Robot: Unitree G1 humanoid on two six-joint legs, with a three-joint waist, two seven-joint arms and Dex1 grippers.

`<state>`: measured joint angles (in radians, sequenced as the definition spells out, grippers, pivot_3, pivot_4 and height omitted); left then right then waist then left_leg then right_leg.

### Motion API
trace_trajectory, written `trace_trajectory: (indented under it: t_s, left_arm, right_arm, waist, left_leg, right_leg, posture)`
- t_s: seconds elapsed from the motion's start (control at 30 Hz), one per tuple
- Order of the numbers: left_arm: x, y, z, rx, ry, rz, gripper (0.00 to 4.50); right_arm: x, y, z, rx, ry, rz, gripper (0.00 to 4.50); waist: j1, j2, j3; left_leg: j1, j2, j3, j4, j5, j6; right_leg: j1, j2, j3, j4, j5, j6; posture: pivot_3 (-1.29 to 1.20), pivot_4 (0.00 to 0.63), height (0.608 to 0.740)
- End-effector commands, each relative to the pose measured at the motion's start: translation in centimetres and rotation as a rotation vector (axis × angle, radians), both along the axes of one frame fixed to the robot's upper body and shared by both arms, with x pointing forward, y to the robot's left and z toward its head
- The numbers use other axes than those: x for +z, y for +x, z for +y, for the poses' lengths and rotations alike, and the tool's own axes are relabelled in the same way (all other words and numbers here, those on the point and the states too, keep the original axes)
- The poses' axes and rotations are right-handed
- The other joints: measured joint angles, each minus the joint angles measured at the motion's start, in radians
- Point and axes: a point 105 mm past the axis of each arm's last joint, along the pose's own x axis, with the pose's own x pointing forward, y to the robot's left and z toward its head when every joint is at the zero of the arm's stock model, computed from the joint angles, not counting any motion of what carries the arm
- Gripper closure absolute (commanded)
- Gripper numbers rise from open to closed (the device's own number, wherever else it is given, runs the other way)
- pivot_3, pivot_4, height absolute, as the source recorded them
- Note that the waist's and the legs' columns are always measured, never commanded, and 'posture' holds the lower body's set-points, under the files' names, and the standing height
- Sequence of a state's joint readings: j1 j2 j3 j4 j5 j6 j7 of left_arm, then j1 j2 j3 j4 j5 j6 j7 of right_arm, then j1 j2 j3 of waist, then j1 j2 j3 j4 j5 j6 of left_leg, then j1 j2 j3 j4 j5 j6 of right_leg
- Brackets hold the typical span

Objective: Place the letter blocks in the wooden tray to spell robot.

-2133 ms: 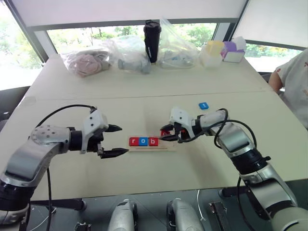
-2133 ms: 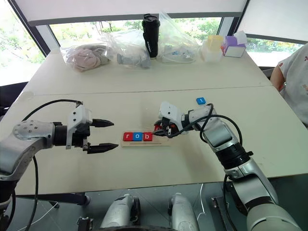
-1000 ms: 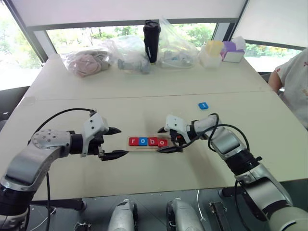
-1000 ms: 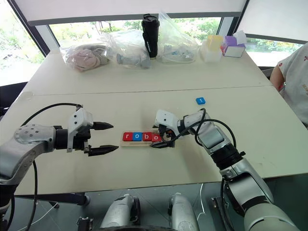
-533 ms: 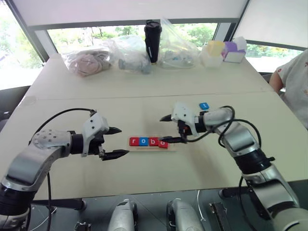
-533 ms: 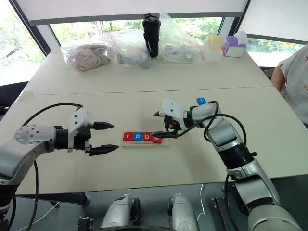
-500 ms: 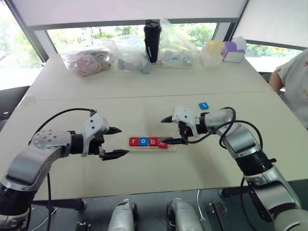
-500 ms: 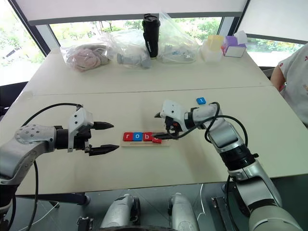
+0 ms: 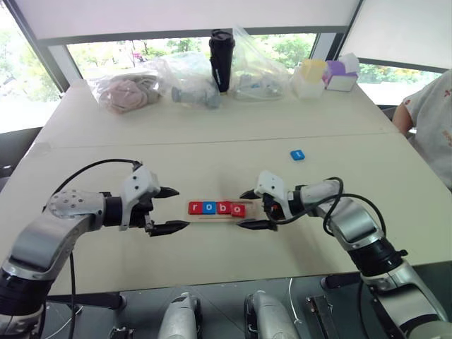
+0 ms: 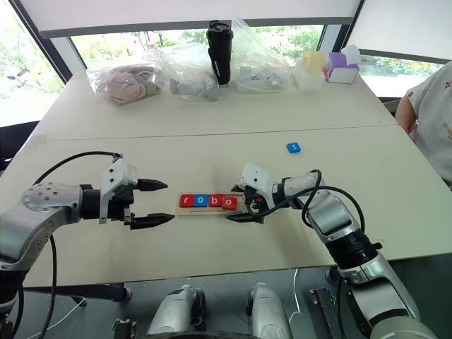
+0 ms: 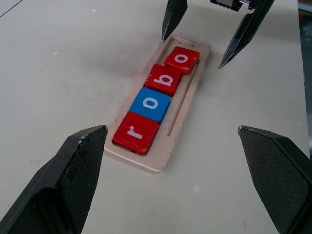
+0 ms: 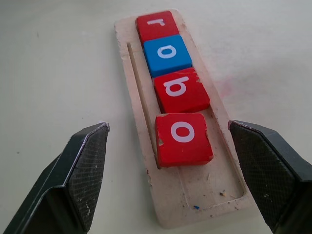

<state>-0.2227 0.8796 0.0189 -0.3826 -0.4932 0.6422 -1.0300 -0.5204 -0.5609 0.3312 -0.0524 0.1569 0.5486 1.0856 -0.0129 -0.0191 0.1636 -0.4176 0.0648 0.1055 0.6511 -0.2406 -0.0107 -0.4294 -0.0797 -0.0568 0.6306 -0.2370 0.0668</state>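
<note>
From my station I see the wooden tray [image 9: 222,210] lying across the middle of the near table [image 9: 212,261], between my two grippers. Four letter blocks sit in it in a row: a red r [image 12: 156,25] at the left end, a blue o [image 12: 168,52], a red b [image 12: 182,89], and a red o [image 12: 183,139] that sits slightly askew, a little apart from the b. The tray's right end is bare wood.

The fifth block, the blue t [image 9: 297,155], lies flat on the table well to the right of the tray and farther away, clear of both arms.

My left gripper [image 9: 169,210] hovers just left of the tray, fingers spread wide and holding nothing, pointing toward the r. My right gripper [image 9: 252,210] hangs at the tray's right end, its fingers apart, one on the far side and one on the near side of the tray, gripping nothing; the red o lies free between them.

On the far table stand a black tumbler [image 9: 221,51], clear plastic bags [image 9: 185,79] with contents, and pastel boxes [image 9: 325,75]. A person's sleeve [image 9: 428,116] shows at the right edge.
</note>
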Motion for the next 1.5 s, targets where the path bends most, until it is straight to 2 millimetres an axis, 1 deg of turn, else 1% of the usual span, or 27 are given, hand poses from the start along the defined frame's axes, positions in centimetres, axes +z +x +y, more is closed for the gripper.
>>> trace_trajectory:
  t_s: [0.03, 0.2, 0.23, 0.3, 0.33, 0.4, 0.43, 0.47, 0.7, 0.83, 0.9, 1.03, 1.3, 1.5]
  left_arm:
    - [0.9, 0.0, -0.2, -0.017, -0.005, -0.035, 0.0]
    - [0.9, 0.1, -0.2, -0.014, -0.005, -0.038, 0.0]
    - [0.9, 0.1, -0.2, -0.013, -0.004, -0.039, 0.0]
    - [0.9, 0.1, -0.2, -0.012, -0.002, -0.039, 0.0]
    - [0.8, 0.1, -0.1, -0.011, -0.001, -0.039, 0.0]
    - [0.8, 0.1, -0.1, -0.009, 0.002, -0.039, 0.0]
    - [0.7, 0.2, -0.1, -0.008, 0.002, -0.039, 0.0]
    - [0.7, 0.2, -0.1, -0.007, 0.002, -0.039, 0.0]
    - [0.7, 0.2, -0.1, -0.006, 0.0, -0.041, 0.0]
    - [0.7, 0.2, -0.1, -0.004, 0.0, -0.04, 0.0]
    - [0.7, 0.2, -0.1, -0.007, 0.0, -0.038, 0.0]
    - [0.8, 0.3, -0.2, -0.011, -0.002, -0.04, 0.0]
    - [0.8, 0.3, -0.2, -0.006, -0.004, -0.041, 0.0]
    - [0.8, 0.2, -0.1, 0.0, -0.003, -0.04, 0.0]
  right_arm:
    - [0.3, 0.4, 0.3, -0.002, 0.003, -0.032, 0.45]
    - [-0.3, 0.7, 0.0, -0.021, -0.003, -0.016, 0.45]
    - [-0.4, 0.8, 0.0, -0.025, -0.003, -0.014, 0.68]
    - [-0.3, 0.7, 0.0, -0.025, 0.005, -0.01, 1.29]
    - [-0.2, 0.7, 0.1, -0.021, 0.011, -0.009, 1.71]
    - [0.0, 0.5, 0.2, -0.013, 0.019, -0.006, 2.76]
    - [0.0, 0.4, 0.2, -0.011, 0.019, -0.007, 3.19]
    - [0.0, 0.4, 0.2, -0.011, 0.019, -0.007, 3.33]
    - [0.1, 0.5, 0.2, -0.016, 0.022, -0.018, 3.33]
    - [2.4, 0.8, 0.3, 0.001, 0.07, -0.07, 3.33]
    - [2.7, 1.0, 0.0, 0.004, 0.06, -0.09, 3.33]
    - [2.0, 1.6, -0.4, 0.0, 0.021, -0.113, 3.33]
    - [0.9, 2.0, -0.1, 0.042, -0.035, -0.147, 3.33]
    - [0.7, 1.9, 0.1, 0.07, -0.044, -0.156, 3.33]
  waist:
    - [0.0, 0.0, 0.0]
    - [0.001, 0.0, 0.0]
    - [0.0, 0.0, 0.0]
    - [0.0, 0.0, 0.0]
    - [0.0, 0.0, 0.0]
    - [0.0, 0.0, 0.0]
    - [0.0, 0.0, 0.0]
    - [0.0, 0.0, 0.0]
    - [0.0, 0.0, 0.0]
    - [0.0, 0.0, 0.0]
    - [0.0, 0.0, 0.0]
    - [0.001, 0.0, 0.0]
    - [0.0, 0.0, 0.0]
    - [0.0, 0.0, 0.0]
  left_leg:
    - [0.0, 0.0, 0.0, 0.0, 0.0, 0.0]
    - [0.0, 0.0, 0.0, 0.0, 0.0, 0.0]
    - [0.0, 0.0, 0.0, 0.0, 0.0, 0.0]
    - [0.0, 0.0, 0.0, 0.0, 0.0, 0.0]
    - [0.0, 0.0, 0.0, 0.0, 0.0, 0.0]
    - [0.0, 0.0, 0.0, 0.0, 0.0, 0.0]
    - [0.0, 0.0, 0.0, 0.0, 0.0, 0.0]
    - [0.0, 0.0, 0.0, 0.0, 0.0, 0.0]
    - [0.0, 0.0, 0.0, 0.0, 0.0, 0.0]
    - [0.0, 0.0, 0.0, 0.0, 0.0, 0.0]
    - [0.0, 0.0, 0.0, 0.0, 0.0, 0.0]
    - [0.0, 0.0, 0.0, 0.0, 0.0, 0.0]
    - [0.0, 0.0, 0.0, 0.0, 0.0, 0.0]
    - [0.0, 0.0, 0.0, 0.0, 0.0, 0.0]
  right_leg:
    - [0.0, 0.0, 0.0, 0.0, 0.0, 0.0]
    - [0.0, 0.0, 0.0, 0.0, 0.0, 0.0]
    - [0.0, 0.0, 0.0, 0.0, 0.0, 0.0]
    - [0.0, 0.0, 0.0, 0.0, 0.0, 0.0]
    - [0.0, 0.0, 0.0, 0.0, 0.0, 0.0]
    - [0.0, 0.0, 0.0, 0.0, 0.0, 0.0]
    - [0.0, 0.0, 0.0, 0.0, 0.0, 0.0]
    - [0.0, 0.0, 0.0, 0.0, 0.0, 0.0]
    - [0.0, 0.0, 0.0, 0.0, 0.0, 0.0]
    - [0.0, 0.0, 0.0, 0.0, 0.0, 0.0]
    - [0.0, 0.0, 0.0, 0.0, 0.0, 0.0]
    - [0.0, 0.0, 0.0, 0.0, 0.0, 0.0]
    - [0.0, 0.0, 0.0, 0.0, 0.0, 0.0]
    - [0.0, 0.0, 0.0, 0.0, 0.0, 0.0]
  posture:
    - [0.0, 0.15, 0.74]
    - [0.0, 0.15, 0.74]
    - [0.0, 0.15, 0.74]
    - [0.0, 0.15, 0.74]
    - [0.0, 0.15, 0.74]
    - [0.0, 0.15, 0.74]
    - [0.0, 0.15, 0.74]
    - [0.0, 0.15, 0.74]
    - [0.0, 0.15, 0.74]
    - [0.0, 0.15, 0.74]
    - [0.0, 0.15, 0.74]
    - [0.0, 0.15, 0.74]
    - [0.0, 0.15, 0.74]
    - [0.0, 0.15, 0.74]
